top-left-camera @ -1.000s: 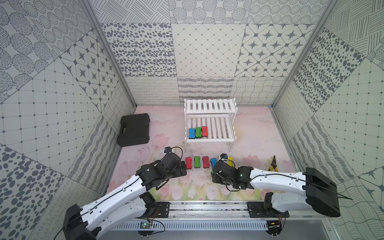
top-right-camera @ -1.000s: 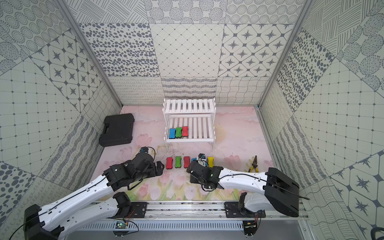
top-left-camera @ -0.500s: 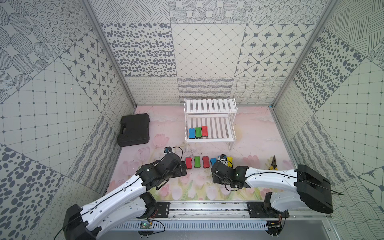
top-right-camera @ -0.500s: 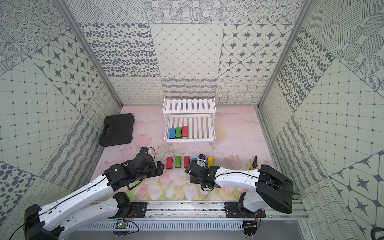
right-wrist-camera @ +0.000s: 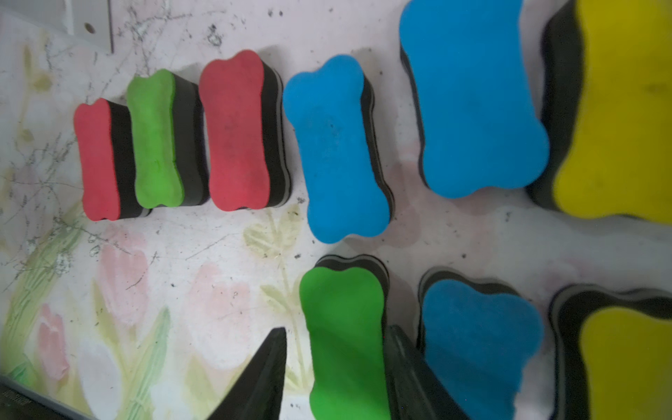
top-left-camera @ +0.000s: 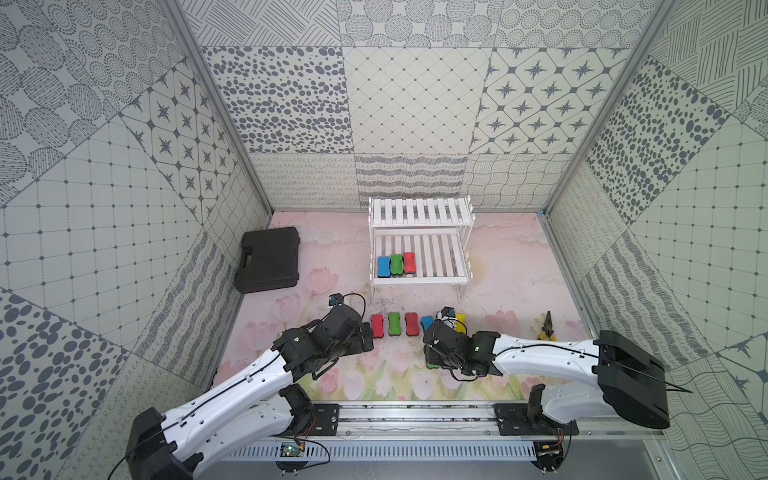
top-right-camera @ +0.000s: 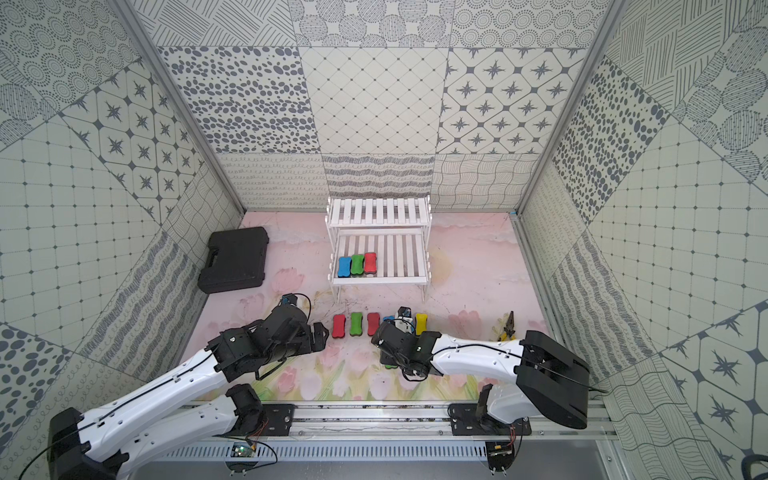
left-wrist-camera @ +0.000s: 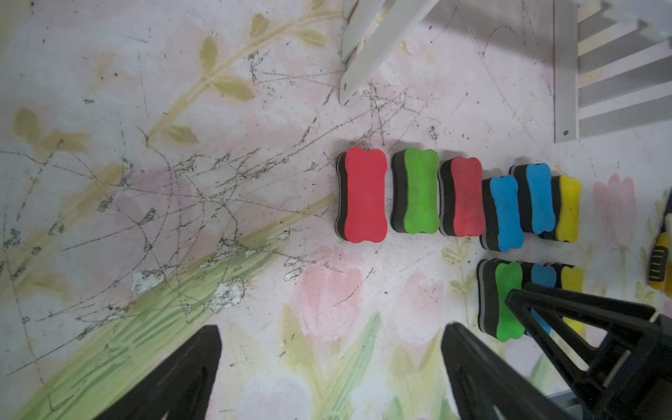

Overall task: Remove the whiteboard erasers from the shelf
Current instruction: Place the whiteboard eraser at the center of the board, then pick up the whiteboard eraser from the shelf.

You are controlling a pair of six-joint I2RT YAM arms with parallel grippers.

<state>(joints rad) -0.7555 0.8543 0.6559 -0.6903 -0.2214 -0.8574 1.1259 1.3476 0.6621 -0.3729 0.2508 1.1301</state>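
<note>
The white shelf (top-left-camera: 419, 216) stands at the back; its lower tier holds a blue eraser (top-left-camera: 383, 266), a green eraser (top-left-camera: 397, 264) and a red eraser (top-left-camera: 409, 262). Several erasers lie in a row on the floor mat in front of it, starting with a red one (top-left-camera: 377, 325). Nearer me are a green eraser (right-wrist-camera: 342, 302), a blue one (right-wrist-camera: 480, 327) and a yellow one (right-wrist-camera: 625, 356). My right gripper (right-wrist-camera: 338, 332) is open astride that green eraser, with a gap on one side. My left gripper (left-wrist-camera: 332, 329) hovers open and empty over the mat beside the row.
A black case (top-left-camera: 268, 259) lies at the left by the wall. Yellow-handled pliers (top-left-camera: 547, 326) lie at the right. Patterned walls close in three sides, and the arms' rail (top-left-camera: 415, 415) runs along the front.
The right gripper's jaws have parted from the green eraser, which now rests on the mat. The left arm has not moved.
</note>
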